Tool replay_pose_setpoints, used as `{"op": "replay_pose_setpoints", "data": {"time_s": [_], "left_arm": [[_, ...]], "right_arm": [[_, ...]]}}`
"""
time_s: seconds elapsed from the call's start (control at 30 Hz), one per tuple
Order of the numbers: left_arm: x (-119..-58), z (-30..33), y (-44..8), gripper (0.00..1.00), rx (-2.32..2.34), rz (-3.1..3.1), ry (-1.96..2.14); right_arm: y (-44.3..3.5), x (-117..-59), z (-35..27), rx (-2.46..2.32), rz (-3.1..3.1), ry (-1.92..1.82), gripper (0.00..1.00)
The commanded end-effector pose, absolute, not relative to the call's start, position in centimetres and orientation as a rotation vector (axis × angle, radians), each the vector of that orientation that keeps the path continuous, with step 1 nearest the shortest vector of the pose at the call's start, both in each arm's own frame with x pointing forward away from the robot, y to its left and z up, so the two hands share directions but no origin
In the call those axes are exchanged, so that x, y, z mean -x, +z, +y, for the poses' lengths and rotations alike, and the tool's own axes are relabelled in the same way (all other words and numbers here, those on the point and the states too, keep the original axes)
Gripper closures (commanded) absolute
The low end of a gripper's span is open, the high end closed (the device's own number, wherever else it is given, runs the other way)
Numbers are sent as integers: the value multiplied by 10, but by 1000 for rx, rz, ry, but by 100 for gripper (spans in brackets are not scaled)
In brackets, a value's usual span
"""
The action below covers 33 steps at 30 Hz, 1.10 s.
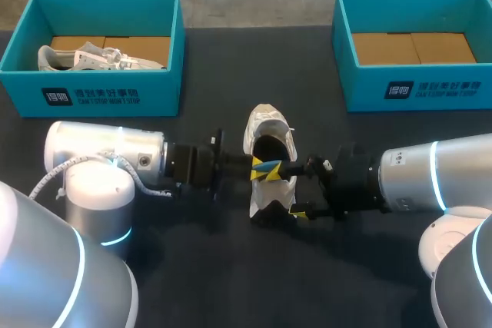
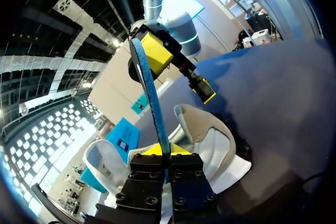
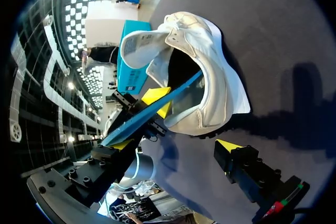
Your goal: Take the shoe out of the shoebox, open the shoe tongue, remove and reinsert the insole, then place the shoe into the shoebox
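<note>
Between the left jaws, pinched edge-on, sits the blue insole (image 2: pixel 149 87), held partway along its length. They are closed on it, and the insole stands upright, one part rising above them and the other reaching down into the white shoe (image 1: pixel 269 124). Gripping it partway along leaves the upper part sticking up out of the shoe. How far the lower tip reaches inside the shoe is hard to tell from these angles. The shoe rests on the dark tabletop (image 1: pixel 192 266), directly ahead of both sets of jaws, which face each other over it. Its tongue (image 3: pixel 137 43) is folded back, away from the right jaws, so the opening stays wide for the insole. The right jaws stand wide open, one finger beside the insole at the collar and the other out past the sole, apparently positioned to steady the shoe. Well beyond both jaws stand two teal shoeboxes, the left shoebox (image 1: pixel 92 97) holding another shoe (image 1: pixel 84 57) and the right shoebox (image 1: pixel 419 90) holding none.
</note>
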<state>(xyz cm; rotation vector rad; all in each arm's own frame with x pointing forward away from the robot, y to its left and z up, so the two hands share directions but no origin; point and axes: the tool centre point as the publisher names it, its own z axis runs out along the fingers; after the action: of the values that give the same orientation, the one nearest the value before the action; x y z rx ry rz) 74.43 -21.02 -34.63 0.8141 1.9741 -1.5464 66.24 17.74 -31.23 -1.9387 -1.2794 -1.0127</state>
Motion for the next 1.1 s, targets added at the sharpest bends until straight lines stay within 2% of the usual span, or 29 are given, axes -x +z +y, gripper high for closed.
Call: {"op": "replay_pose_setpoints", "data": {"time_s": [0.03,0.3,0.33,0.37,0.4,0.47,0.57,0.67,0.8,0.87,1.0,1.07,1.1], "left_arm": [[-751,-216,-350,100,-819,1985,-1538],[-747,-212,-342,100,-818,1970,-1551],[-746,-211,-342,94,-816,1967,-1556],[-745,-210,-341,78,-816,1966,-1559],[-744,-209,-340,71,-816,1964,-1562],[-742,-209,-338,65,-812,1961,-1575],[-737,-207,-335,65,-810,1956,-1590],[-734,-207,-333,67,-805,1951,-1604],[-730,-207,-330,78,-814,1942,-1607],[-728,-209,-328,89,-825,1933,-1609],[-725,-211,-326,91,-844,1922,-1610],[-726,-212,-326,100,-854,1920,-1602],[-727,-213,-327,100,-859,1921,-1597]], "right_arm": [[-311,-661,181,1950,-1281,-1010,0],[-311,-661,181,1950,-1281,-1010,0],[-311,-661,181,1950,-1281,-1010,0],[-311,-661,181,1950,-1281,-1010,0],[-311,-661,181,1950,-1281,-1010,0],[-311,-661,181,1950,-1281,-1010,0],[-311,-661,181,1950,-1281,-1010,0],[-311,-661,181,1950,-1281,-1010,0],[-311,-661,181,1950,-1281,-1010,0],[-311,-661,181,1950,-1281,-1010,0],[-311,-661,181,1950,-1281,-1010,0],[-311,-661,181,1950,-1281,-1010,0],[-311,-661,181,1950,-1281,-1010,0]]}}
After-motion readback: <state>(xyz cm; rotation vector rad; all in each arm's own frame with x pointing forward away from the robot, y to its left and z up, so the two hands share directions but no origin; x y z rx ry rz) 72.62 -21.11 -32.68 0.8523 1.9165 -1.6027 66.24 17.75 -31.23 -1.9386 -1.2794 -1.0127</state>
